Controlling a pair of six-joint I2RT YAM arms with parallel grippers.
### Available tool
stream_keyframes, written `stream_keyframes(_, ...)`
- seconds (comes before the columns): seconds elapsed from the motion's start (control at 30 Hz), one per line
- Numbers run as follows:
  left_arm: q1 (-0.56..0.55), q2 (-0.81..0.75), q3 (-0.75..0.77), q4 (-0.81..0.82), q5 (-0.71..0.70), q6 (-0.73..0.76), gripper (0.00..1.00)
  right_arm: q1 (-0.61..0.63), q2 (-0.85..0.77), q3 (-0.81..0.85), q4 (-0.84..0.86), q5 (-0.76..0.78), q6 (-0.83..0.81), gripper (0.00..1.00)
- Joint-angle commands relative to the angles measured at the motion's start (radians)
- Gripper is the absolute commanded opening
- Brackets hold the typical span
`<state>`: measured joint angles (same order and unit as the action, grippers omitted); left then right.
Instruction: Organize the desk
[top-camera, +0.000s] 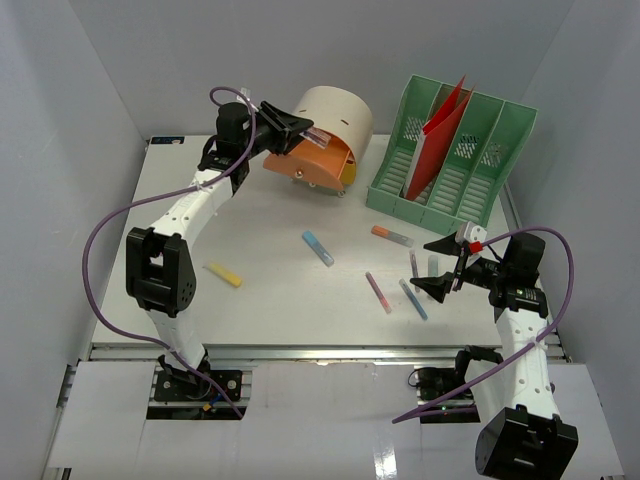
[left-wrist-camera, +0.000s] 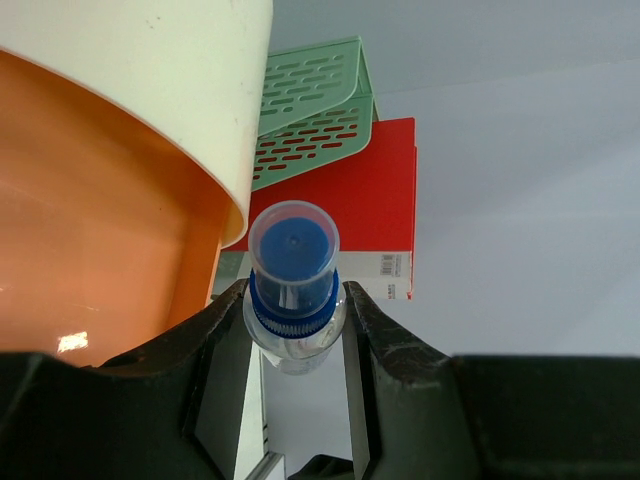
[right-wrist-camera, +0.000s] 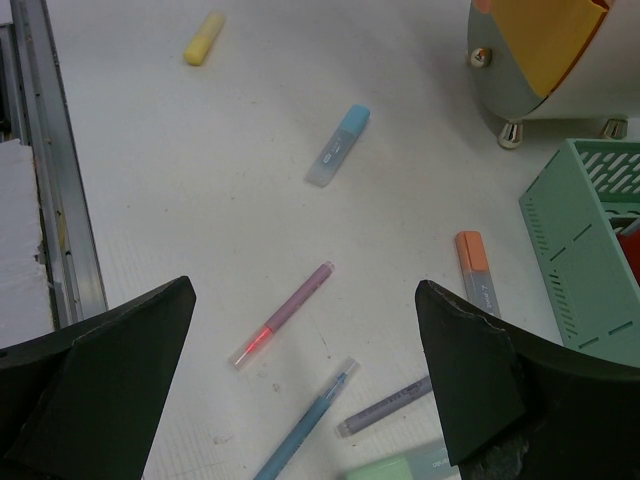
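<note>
Midway: left gripper (left-wrist-camera: 295, 320) clamps a blue-capped bottle (left-wrist-camera: 293, 262) at the open drawer (left-wrist-camera: 90, 250); right gripper (right-wrist-camera: 302, 290), jaws apart, hovers over pens (right-wrist-camera: 305, 425) loose on the desk (right-wrist-camera: 180, 180).

White desk, flat and level

The desk (top-camera: 270, 215) is a large rectangular tabletop with a matte white surface, lying horizontal and filling most of the top view; a grooved metal rail (top-camera: 330, 352) runs straight along its whole near edge.
</note>
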<state>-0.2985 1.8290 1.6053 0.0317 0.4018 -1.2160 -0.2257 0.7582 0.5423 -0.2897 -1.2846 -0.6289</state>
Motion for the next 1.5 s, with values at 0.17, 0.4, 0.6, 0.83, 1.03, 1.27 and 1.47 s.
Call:
stream_keyframes(0.17, -0.013, 0.019, 0.107, -0.069, -0.003, 0.044, 0.41, 0.003, -0.011, 0.036, 0.003, -0.02, 0.008, 0.97)
stream_keyframes(0.4, -0.017, 0.048, 0.16, -0.129, -0.019, 0.112, 0.46, 0.005, -0.013, 0.038, 0.004, -0.019, 0.008, 0.97)
stream_keyframes(0.6, -0.017, 0.085, 0.226, -0.21, -0.04, 0.201, 0.45, 0.004, -0.016, 0.038, 0.005, -0.019, 0.009, 0.97)
stream_keyframes(0.83, -0.017, 0.108, 0.26, -0.25, -0.049, 0.258, 0.47, 0.003, -0.019, 0.039, 0.004, -0.02, 0.011, 0.97)
stream_keyframes(1.03, -0.018, 0.088, 0.237, -0.252, -0.054, 0.272, 0.58, 0.004, -0.017, 0.039, 0.004, -0.021, 0.011, 0.97)
stream_keyframes(1.27, -0.021, 0.05, 0.232, -0.273, -0.08, 0.362, 0.77, 0.003, -0.013, 0.039, 0.005, -0.021, 0.011, 0.97)
stream_keyframes(1.47, -0.021, 0.02, 0.251, -0.32, -0.19, 0.475, 0.82, 0.004, -0.011, 0.038, 0.004, -0.021, 0.011, 0.97)
